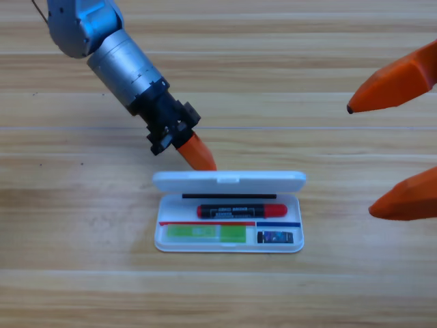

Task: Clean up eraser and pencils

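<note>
My left gripper (198, 156) sits just behind the raised lid of the white plastic case (229, 180), its jaws closed and empty. The red-and-black pencil (242, 210), light green block (207, 234) and small dark eraser (276, 237) lie inside, lengthwise left-to-right. My right gripper (382, 157) waits released, well apart.

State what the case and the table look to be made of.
The white case: probably moulded plastic, judging by its smooth, slightly glossy surface, rounded corners and thin lid. The table: wood or wood-look laminate, with light plank grain and seams; which one cannot be told.
</note>
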